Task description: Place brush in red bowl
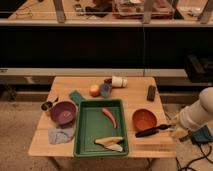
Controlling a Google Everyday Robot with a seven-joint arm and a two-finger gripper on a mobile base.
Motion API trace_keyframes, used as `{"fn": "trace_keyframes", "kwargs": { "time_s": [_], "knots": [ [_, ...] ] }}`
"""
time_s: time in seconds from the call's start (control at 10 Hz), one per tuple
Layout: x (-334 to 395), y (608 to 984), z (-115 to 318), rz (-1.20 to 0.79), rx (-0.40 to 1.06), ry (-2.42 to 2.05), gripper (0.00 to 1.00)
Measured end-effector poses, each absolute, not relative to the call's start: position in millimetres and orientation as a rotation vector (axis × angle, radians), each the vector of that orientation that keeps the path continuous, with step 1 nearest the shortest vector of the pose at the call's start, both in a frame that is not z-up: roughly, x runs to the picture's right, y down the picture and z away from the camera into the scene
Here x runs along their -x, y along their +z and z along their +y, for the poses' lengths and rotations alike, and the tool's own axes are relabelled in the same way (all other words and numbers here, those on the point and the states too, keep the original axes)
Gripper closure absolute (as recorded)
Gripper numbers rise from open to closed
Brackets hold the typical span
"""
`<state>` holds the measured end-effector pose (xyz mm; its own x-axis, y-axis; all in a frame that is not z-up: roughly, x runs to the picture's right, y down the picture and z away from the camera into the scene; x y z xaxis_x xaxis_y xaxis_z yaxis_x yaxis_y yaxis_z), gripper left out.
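Clock directions are read on the table top, with 12 o'clock at the far edge.

1. Near edge. A wooden table is seen from above and in front. A green tray is set at its centre and reaches almost to the near edge. At 6 o'clock inside the tray, two pale elongated items lie side by side. At 8 o'clock from the tray, a crumpled blue-grey cloth lies on the wood.

2. Gripper and brush. The gripper is located at 4 o'clock, at the right edge of the table, on a white arm that enters from 3 o'clock. The gripper is clamped on the right-hand, thinner end of the brush. The black handle extends toward 9 o'clock, slightly down to the left, and stops just short of the tray. The brush is held outside the red bowl, just beside its near rim at 6 o'clock from it. Whether the handle rests on the wood cannot be told.

3. Middle band. The red bowl stands upright just right of the tray. A curved orange-red item lies in the far right part of the tray. A purple bowl stands at 9 o'clock, just left of the tray, with a small metal cup at its far left.

4. Far band. A green sponge, an orange fruit and a blue object are ranged beyond the tray. A white cylinder lies on its side at 12 o'clock. A black block is placed at 2 o'clock, well apart from the brush.
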<state>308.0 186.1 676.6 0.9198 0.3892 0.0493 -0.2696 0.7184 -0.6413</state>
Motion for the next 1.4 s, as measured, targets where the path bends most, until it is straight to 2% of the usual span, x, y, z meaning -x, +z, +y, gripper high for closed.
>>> {"fn": "trace_keyframes", "kwargs": {
  "time_s": [0.4,0.9,1.4],
  "knots": [
    [-253,700,157,-0.236,0.676,0.330,0.90],
    [-244,736,115,-0.290,0.665,0.346,0.90],
    [-254,756,116,-0.261,0.673,0.335,0.90]
  ]
}}
